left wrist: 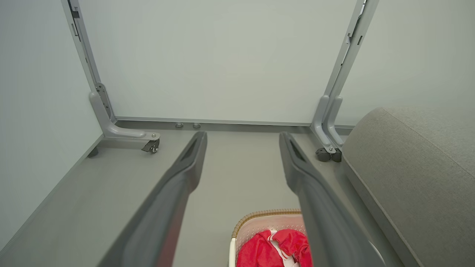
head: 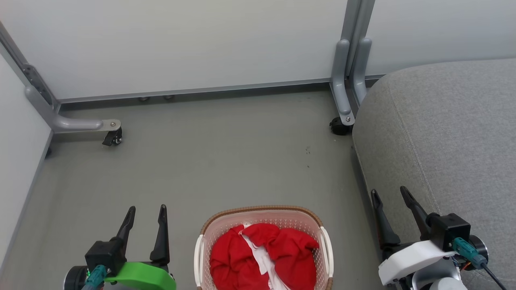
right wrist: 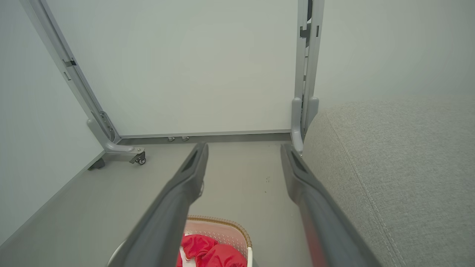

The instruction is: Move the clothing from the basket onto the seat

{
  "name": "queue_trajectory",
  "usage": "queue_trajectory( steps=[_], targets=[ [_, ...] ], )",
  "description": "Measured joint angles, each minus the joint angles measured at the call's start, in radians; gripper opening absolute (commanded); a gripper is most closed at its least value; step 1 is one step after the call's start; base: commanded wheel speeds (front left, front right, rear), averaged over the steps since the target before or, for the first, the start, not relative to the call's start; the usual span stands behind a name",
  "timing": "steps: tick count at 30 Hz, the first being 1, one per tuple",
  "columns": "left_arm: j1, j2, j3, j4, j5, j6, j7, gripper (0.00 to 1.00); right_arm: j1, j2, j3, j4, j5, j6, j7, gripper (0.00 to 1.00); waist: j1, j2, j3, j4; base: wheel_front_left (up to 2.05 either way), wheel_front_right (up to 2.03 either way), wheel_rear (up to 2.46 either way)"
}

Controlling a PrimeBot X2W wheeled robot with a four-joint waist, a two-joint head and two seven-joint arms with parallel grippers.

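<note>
Crumpled red clothing (head: pixel 262 257) with white trim fills the oval perforated basket (head: pixel 262 210), woven brown rim, on the smooth grey floor (head: pixel 221 153); rounded, stitched fabric seat (head: pixel 451 133) to its right; left fingers (head: pixel 162 233) and right fingers (head: pixel 414 209) spread wide, empty.

- Basket (head: pixel 262 209): near end cut by the head view's bottom edge; far rim and parts of the side handles seen.
- Clothing (head: pixel 290 249): bunched heap, lower part off-frame; number of garments cannot be told.
- Seat (head: pixel 443 141): runs off right and bottom edges; full extent unseen.
- Floor (head: pixel 225 161): dark specks (head: pixel 307 150), too small to identify.
</note>
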Motion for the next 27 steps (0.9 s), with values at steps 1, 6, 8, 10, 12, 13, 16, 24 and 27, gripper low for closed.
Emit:
queue_trajectory(
  steps=[1, 6, 8, 10, 12, 13, 16, 24, 27],
  targets=[
    [0.000, 0.000, 0.000, 0.000, 0.000, 0.000, 0.000, 1.00, 0.000, 0.000, 0.000, 0.000, 0.001, 0.000, 0.000, 1.00, 0.0000, 0.0000, 0.000, 0.000, 0.00, 0.00, 0.00],
    [-0.002, -0.001, 0.002, 0.001, 0.007, 0.004, 0.000, 1.00, 0.000, 0.000, 0.000, -0.001, 0.003, 0.000, 0.000, 1.00, 0.0000, 0.0000, 0.001, 0.001, 0.00, 0.00, 0.00],
    [-0.002, -0.001, 0.004, 0.001, 0.012, 0.005, 0.000, 1.00, 0.000, 0.000, 0.000, -0.002, 0.003, 0.000, 0.000, 1.00, 0.0000, 0.0000, 0.002, 0.001, 0.00, 0.00, 0.00],
    [-0.003, -0.001, 0.004, 0.003, 0.017, 0.010, 0.000, 1.00, 0.000, 0.000, 0.000, -0.002, 0.003, 0.000, 0.000, 1.00, 0.0000, 0.0000, 0.003, 0.002, 0.00, 0.00, 0.00],
    [-0.004, -0.001, 0.004, 0.003, 0.024, 0.013, 0.000, 1.00, 0.000, 0.000, 0.000, -0.004, 0.004, 0.000, 0.000, 1.00, 0.0000, 0.0000, 0.004, 0.003, 0.00, 0.00, 0.00],
    [-0.005, -0.002, 0.004, 0.003, 0.026, 0.013, 0.000, 1.00, 0.000, 0.000, 0.000, -0.005, 0.005, 0.000, 0.000, 1.00, 0.0000, 0.0000, 0.005, 0.003, 0.00, 0.00, 0.00],
    [-0.010, -0.002, 0.005, -0.002, 0.033, 0.021, 0.000, 1.00, 0.000, 0.000, 0.000, -0.011, 0.006, 0.000, 0.002, 1.00, 0.0000, 0.0000, 0.012, 0.004, 0.00, 0.00, 0.00],
    [-0.067, -0.002, -0.015, -0.001, 0.064, 0.030, -0.001, 1.00, -0.034, 0.000, -0.006, -0.034, 0.013, 0.000, 0.003, 1.00, 0.0000, 0.0000, 0.065, 0.005, 0.00, 0.00, 0.00],
    [-0.106, -0.002, -0.046, 0.021, 0.086, 0.030, -0.001, 1.00, -0.058, 0.000, -0.006, -0.046, 0.013, 0.000, -0.001, 1.00, 0.0000, 0.0000, 0.098, 0.004, 0.00, 0.00, 0.00]
  ],
)
